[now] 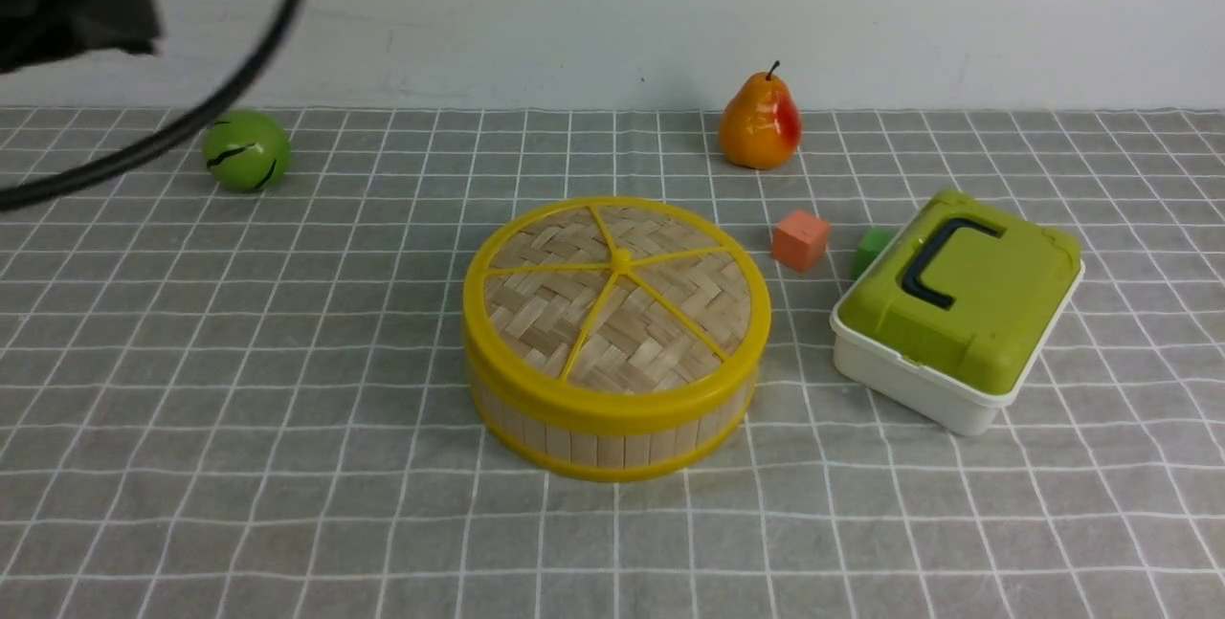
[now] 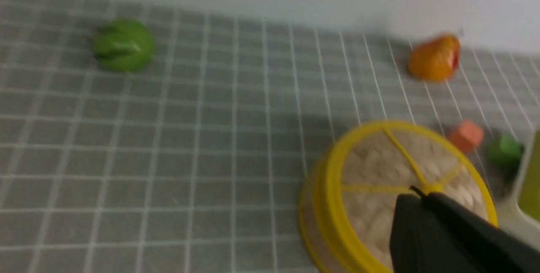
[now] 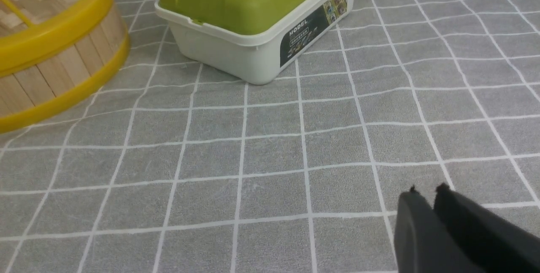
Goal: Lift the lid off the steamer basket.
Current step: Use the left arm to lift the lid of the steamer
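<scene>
Green ball (image 1: 245,150) lies well off to the side of the left gripper (image 2: 419,195); its black fingers look pressed together, holding nothing, tips lined up on the lid (image 1: 617,298) but clear of it. Lid sits seated on the steamer basket (image 1: 603,432). Pear (image 1: 761,121), orange cube (image 1: 800,240), green-lidded box (image 1: 957,313) past it. Right gripper (image 3: 426,190) fingers closed together, basket well apart.

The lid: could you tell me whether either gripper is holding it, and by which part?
Nothing is held. The lid sits untouched on the steamer basket; the left gripper and right gripper are shut and empty.
</scene>
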Robot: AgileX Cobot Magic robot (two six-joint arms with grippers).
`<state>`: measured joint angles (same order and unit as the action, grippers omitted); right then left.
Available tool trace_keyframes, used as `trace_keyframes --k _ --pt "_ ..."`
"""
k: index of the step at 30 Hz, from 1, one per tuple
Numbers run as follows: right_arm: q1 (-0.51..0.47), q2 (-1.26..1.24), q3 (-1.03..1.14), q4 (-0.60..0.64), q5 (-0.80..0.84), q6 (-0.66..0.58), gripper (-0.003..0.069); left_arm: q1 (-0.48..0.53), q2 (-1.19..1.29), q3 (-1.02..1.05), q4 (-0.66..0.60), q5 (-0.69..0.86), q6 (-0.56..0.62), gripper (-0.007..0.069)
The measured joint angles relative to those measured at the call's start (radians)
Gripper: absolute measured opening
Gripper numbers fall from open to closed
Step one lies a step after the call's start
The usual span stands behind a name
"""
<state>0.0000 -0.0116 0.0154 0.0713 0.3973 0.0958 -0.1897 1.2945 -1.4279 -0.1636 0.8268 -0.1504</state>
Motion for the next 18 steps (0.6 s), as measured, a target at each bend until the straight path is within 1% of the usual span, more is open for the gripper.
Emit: trace_keyframes --k 2,4,5,6,8,12,13,16,18 --pt "0.000 0.000 0.000 0.000 0.000 0.000 0.0039 -0.029 0.064 -0.065 -0.014 0.074 0.011 -0.0013" --pt "0.000 0.000 0.000 0.000 0.000 0.000 0.0043 -0.108 0.214 -0.213 -0.017 0.202 0.023 -0.0013" --pt "0.000 0.000 0.000 0.000 0.000 0.000 0.0043 -0.120 0.250 -0.248 -0.013 0.228 0.025 -0.0013" --pt "0.000 0.000 0.000 0.000 0.000 0.000 0.0045 -0.172 0.330 -0.326 0.001 0.281 0.028 -0.0013" --pt "0.000 0.000 0.000 0.000 0.000 0.000 0.0046 -0.231 0.435 -0.426 0.036 0.330 0.029 -0.0013" --pt "0.000 0.000 0.000 0.000 0.000 0.000 0.0046 -0.339 0.606 -0.594 0.125 0.386 0.006 -0.0013" --pt "0.000 0.000 0.000 0.000 0.000 0.000 0.0046 -0.343 0.614 -0.601 0.129 0.391 0.003 -0.0013" --pt "0.000 0.000 0.000 0.000 0.000 0.000 0.0051 -0.392 0.727 -0.711 0.183 0.416 -0.002 -0.0011" --pt "0.000 0.000 0.000 0.000 0.000 0.000 0.0054 -0.406 0.786 -0.760 0.209 0.416 -0.002 0.0006"
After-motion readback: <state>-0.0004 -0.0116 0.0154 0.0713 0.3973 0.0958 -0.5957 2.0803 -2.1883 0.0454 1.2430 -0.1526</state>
